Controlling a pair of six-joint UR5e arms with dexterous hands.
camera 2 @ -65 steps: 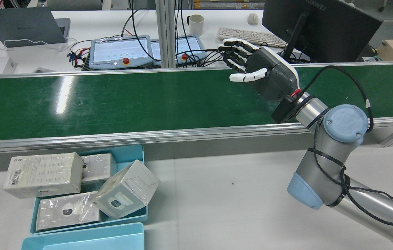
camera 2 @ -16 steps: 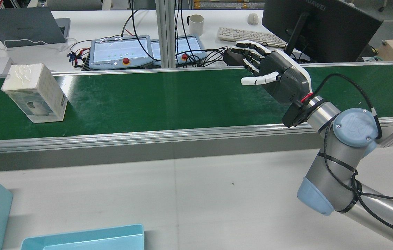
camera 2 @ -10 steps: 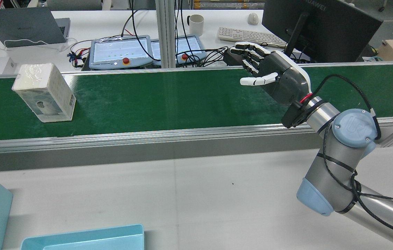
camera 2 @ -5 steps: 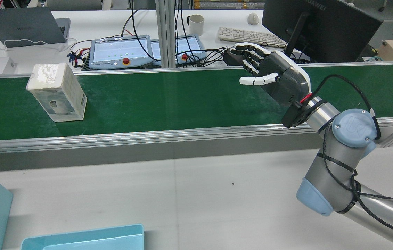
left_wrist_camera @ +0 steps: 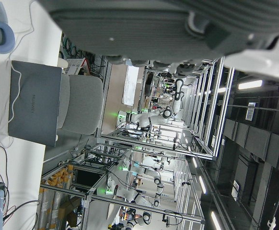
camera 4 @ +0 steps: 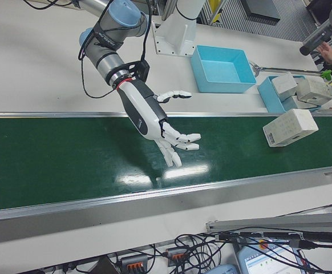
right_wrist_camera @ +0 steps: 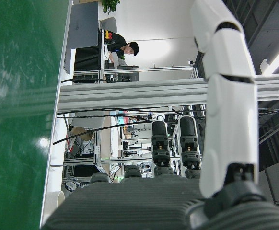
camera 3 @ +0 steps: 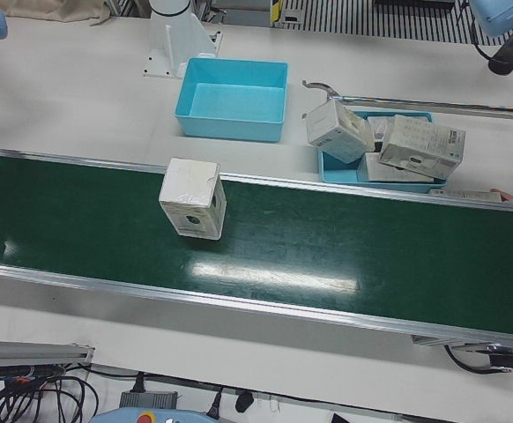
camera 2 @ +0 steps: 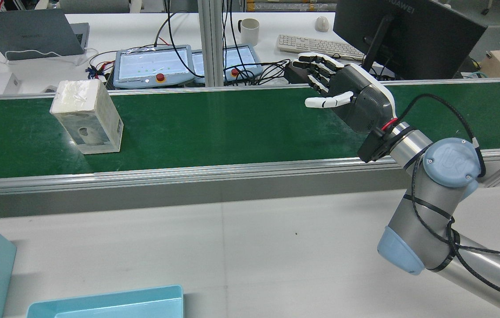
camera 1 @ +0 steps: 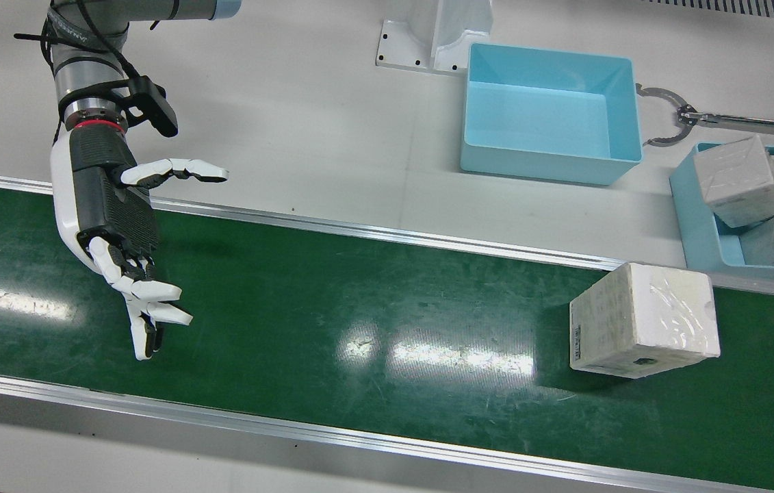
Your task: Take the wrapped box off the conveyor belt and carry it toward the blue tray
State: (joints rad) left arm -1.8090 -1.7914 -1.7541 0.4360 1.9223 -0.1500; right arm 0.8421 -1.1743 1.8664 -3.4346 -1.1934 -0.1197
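Observation:
The wrapped box (camera 2: pixel 86 117) stands on the green conveyor belt (camera 2: pixel 232 128), white with clear film, far to the left of my right hand in the rear view. The front view shows this box (camera 1: pixel 640 318) at the belt's right part, and it appears in the left-front view (camera 3: pixel 192 198) and the right-front view (camera 4: pixel 290 127) too. My right hand (camera 2: pixel 351 99) hovers open over the belt, fingers spread, holding nothing (camera 1: pixel 120 226) (camera 4: pixel 154 120). The empty blue tray (camera 1: pixel 551 109) sits on the white table beside the belt. Only the dark palm of my left hand (left_wrist_camera: pixel 168 24) shows.
A second blue tray (camera 1: pixel 701 233) holds several wrapped boxes. A metal grabber tool (camera 1: pixel 674 116) lies between the two trays. A person's hand (camera 4: pixel 327 54) is at the far right. Teach pendants (camera 2: pixel 152 66), a monitor (camera 2: pixel 409 35) and a keyboard lie beyond the belt.
The wrapped box has ridden the belt rightward in the rear view, closer to my right hand. The right hand has stayed almost still, open. Earlier the box-filled tray shifted left.

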